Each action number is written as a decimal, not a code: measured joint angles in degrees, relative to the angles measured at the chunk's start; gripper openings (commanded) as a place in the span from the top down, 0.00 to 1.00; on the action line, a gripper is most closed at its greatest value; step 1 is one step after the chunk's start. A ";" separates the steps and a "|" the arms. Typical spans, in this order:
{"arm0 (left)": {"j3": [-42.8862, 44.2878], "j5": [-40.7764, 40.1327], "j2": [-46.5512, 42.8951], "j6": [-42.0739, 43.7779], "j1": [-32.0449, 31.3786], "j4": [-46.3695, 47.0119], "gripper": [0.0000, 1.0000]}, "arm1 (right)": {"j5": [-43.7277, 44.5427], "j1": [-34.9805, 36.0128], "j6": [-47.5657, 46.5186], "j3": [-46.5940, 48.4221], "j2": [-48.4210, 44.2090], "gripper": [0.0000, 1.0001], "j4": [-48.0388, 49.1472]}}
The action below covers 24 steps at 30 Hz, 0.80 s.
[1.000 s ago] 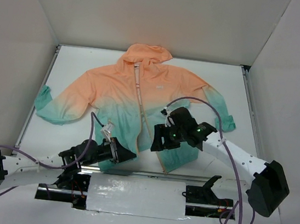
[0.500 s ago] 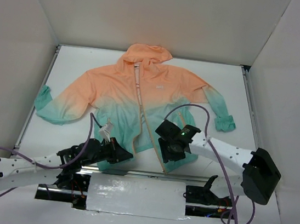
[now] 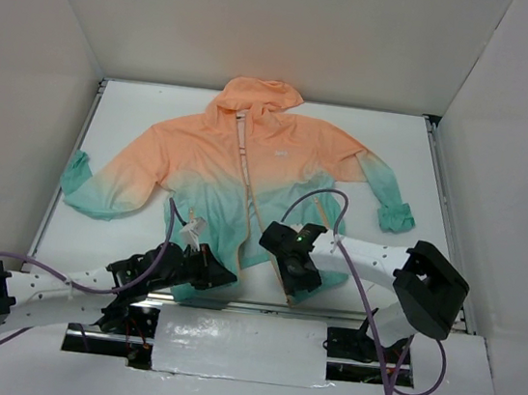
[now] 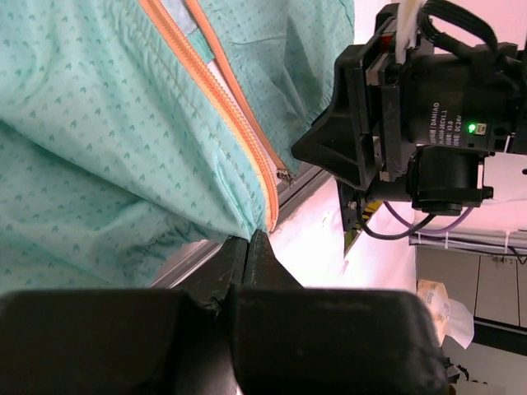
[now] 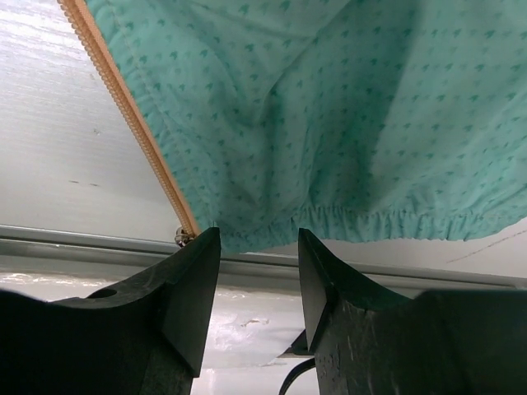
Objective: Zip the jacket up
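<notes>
Left claw (image 4: 247,247) is pressed shut at the near corner of the jacket (image 3: 248,171), where one zipper (image 4: 239,115) edge ends, and it seems to pinch the thin teal cloth there. Right claw (image 5: 257,239) stands partly wide with nothing between its fingers. Its tips sit just short of the hem (image 5: 370,222), beside the bottom end of the other zipper edge, where a small metal piece shows.

I judge the task barely begun. At the hem the two front panels lie apart, each with its own orange edge, so the ends are not yet joined and the pull has not run up. Higher up the chest the overhead view is too small to say whether the teeth meet. What is left is bringing the two bottom ends together, seating them, then drawing the slider to the collar (the whole job, really).

On the table (image 3: 140,103) the jacket lies flat, front up and sleeves spread to either side. Its long axis runs near to far, with the hood (image 3: 258,94) pointing away from the arms and the hem toward them.
</notes>
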 measured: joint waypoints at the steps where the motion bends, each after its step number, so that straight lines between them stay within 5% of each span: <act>1: 0.00 0.13 0.00 0.09 0.00 0.17 1.00 | -0.02 0.13 0.00 0.00 0.04 0.50 0.02; 12: 0.00 0.22 0.00 1.25 0.11 0.70 1.00 | -2.12 1.64 -0.28 0.48 4.31 0.51 0.35; 18: 0.00 0.22 -1.55 1.29 0.15 0.07 1.00 | -3.76 1.64 -0.55 1.09 5.29 0.69 0.83; 22: 0.00 0.20 -2.86 1.31 0.33 -0.83 1.00 | -4.76 1.64 -0.98 1.14 5.38 1.00 1.25; 24: 0.00 0.17 -3.21 1.33 0.37 -1.25 1.00 | -4.96 1.64 -1.18 1.14 5.33 1.00 1.31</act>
